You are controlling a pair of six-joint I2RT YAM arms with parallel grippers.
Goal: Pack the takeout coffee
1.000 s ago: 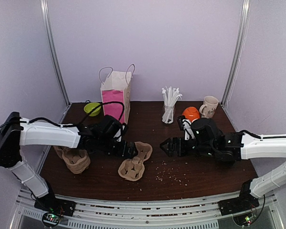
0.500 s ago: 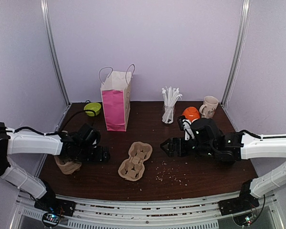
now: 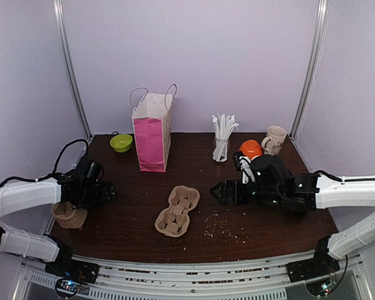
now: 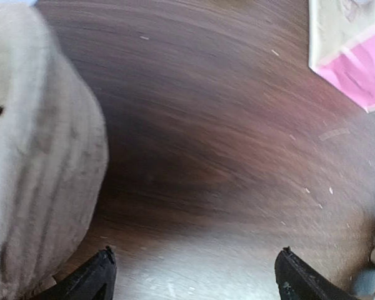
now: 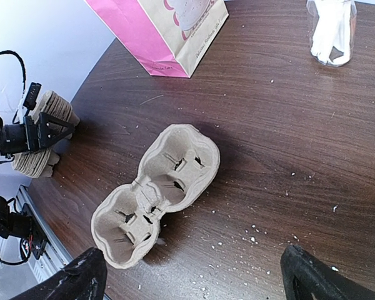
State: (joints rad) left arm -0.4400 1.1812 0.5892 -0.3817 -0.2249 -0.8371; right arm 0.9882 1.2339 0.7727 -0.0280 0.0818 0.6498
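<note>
- The jar (image 3: 220, 150) holds white straws (image 3: 223, 127).
- The cup tray (image 3: 177, 211) lies flat on the desk (image 3: 131, 231), its long side pointing toward the pink bag (image 3: 151, 132).
- The left hand (image 3: 105, 192) and right hand (image 3: 220, 192) are wide open, holding nothing.
- I cannot tell where the coffee is.

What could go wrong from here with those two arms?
The stack of beige pulp trays sits at the left edge of the dark wooden table, right beside the left pincer; a swing might push it off. The right arm is close to the orange bowl and the glass jar of white sticks, so backing up could knock them.
</note>
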